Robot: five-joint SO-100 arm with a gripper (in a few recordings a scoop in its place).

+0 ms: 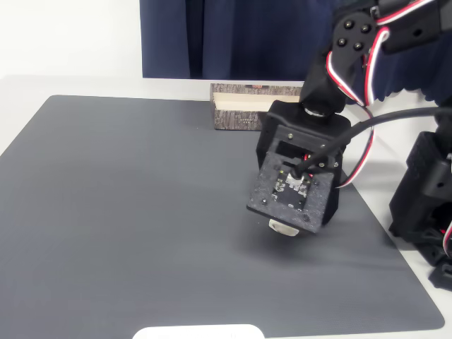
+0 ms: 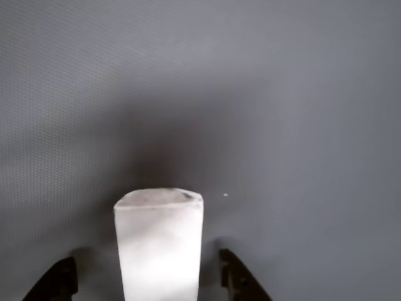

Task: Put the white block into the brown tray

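Worktop (image 1: 85,88): you see a pale surface, with a dark curtain (image 1: 233,35) hanging beyond its far edge.
Mat (image 1: 127,212): a dark grey sheet covers most of the worktop; in the wrist view it is the plain grey ground behind the block.
Arm (image 1: 353,49): your black arm reaches in from the far right, with red and white wires along it, and bends down over the right half of the mat.
Tray (image 1: 244,106): it sits at the far edge of the mat, just left of the arm, with its brown patterned wall facing you and a cream inside; the arm hides its right end.
Slab (image 1: 198,332): a flat white piece with rounded corners lies at the near edge, cut off by the frame.
Pincer (image 2: 156,285): it points down at the mat, well nearer than the tray; its two dark fingertips (image 2: 59,282) stand either side of the block with gaps showing, so you cannot tell whether it grips.
Block (image 2: 160,244): off-white, between the fingertips; in the fixed view its end (image 1: 284,227) shows under the wrist, resting on the mat.
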